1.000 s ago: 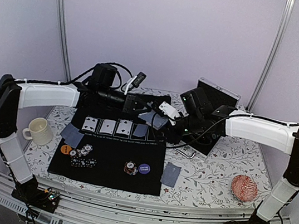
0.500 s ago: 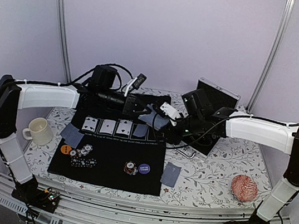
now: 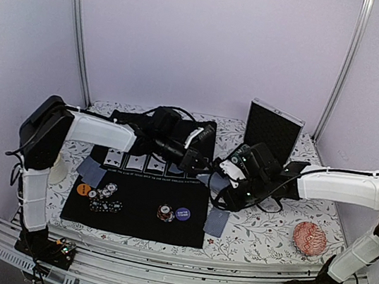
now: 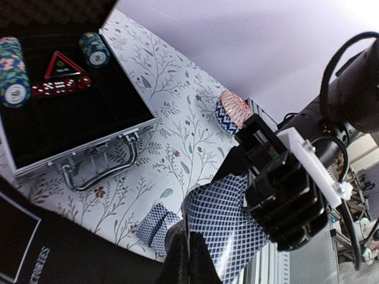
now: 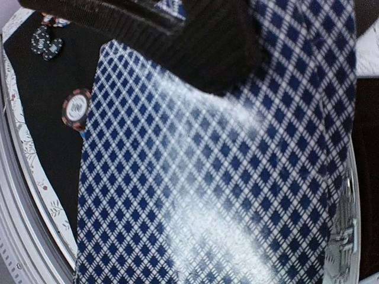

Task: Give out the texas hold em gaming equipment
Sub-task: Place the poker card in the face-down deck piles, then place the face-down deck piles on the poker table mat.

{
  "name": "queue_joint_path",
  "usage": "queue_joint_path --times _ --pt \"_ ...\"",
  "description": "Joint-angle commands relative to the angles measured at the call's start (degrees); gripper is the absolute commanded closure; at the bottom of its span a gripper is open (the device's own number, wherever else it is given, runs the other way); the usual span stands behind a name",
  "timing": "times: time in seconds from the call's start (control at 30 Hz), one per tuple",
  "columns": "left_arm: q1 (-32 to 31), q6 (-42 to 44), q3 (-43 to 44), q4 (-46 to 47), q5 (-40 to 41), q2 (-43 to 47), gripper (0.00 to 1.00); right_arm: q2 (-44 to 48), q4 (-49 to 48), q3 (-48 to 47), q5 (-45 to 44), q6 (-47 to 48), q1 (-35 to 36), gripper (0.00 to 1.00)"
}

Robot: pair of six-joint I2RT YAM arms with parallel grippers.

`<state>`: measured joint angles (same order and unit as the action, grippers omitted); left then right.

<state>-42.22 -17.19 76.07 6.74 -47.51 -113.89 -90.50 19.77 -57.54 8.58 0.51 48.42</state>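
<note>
**Entry: held cards, mid-desk**

- **Left fingers** (image 4: 177, 263): pressed together on one short end of overlapping blue-diamond-backed playing cards (image 4: 228, 231).
- **Right fingers** (image 4: 237, 165): they look closed over the opposite end of the same cards. In the right wrist view the card backs fill the picture, so you cannot check the pinch there.
- **Position:** the cards hang off the desk, above the right edge of the black mat (image 3: 135, 219), roughly midway between the near and far edges of the desk.
- **Axis:** their long axis runs from one set of fingers to the other, roughly parallel to the near edge, with the left fingers on the mat side and the right fingers on the bare-desk side.
- **Nearest landing place:** a face-down pair of cards (image 3: 217, 221) lies just right of the mat, toward the near edge. You reach it sooner with the right arm.
- **Further out:**
  - a chip stack (image 3: 165, 212) and a purple button (image 3: 182, 213) on the mat by the near edge;
  - an open aluminium case (image 4: 83, 155) toward the far right corner.
- **Judgement:** this reads as a transfer between the arms. Slide the cards along their long axis, and only once one pair of fingers has let go.
</note>
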Motion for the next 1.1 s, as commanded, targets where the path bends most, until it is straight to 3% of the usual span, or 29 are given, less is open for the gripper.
queue_joint_path --times 0.0,0.23,0.63,1.07 --pt "-5.4 1.9 6.4 -2.3 -4.2 -8.8 1.0 6.2 -2.0 6.2 -6.1 -11.9 1.3 0.63" --pt "-11.2 2.9 16.6 -4.6 -5.6 -19.0 1.0 14.0 -0.8 18.9 -8.5 -23.1 2.4 0.63" --pt "-16.5 5.9 28.1 -11.8 -3.0 -30.0 1.0 14.0 7.0 22.2 -14.0 -32.6 6.9 0.63" --pt "-18.3 8.0 31.4 -14.3 -2.1 -33.3 1.0 14.2 9.4 24.8 -15.4 -41.5 8.0 0.33"
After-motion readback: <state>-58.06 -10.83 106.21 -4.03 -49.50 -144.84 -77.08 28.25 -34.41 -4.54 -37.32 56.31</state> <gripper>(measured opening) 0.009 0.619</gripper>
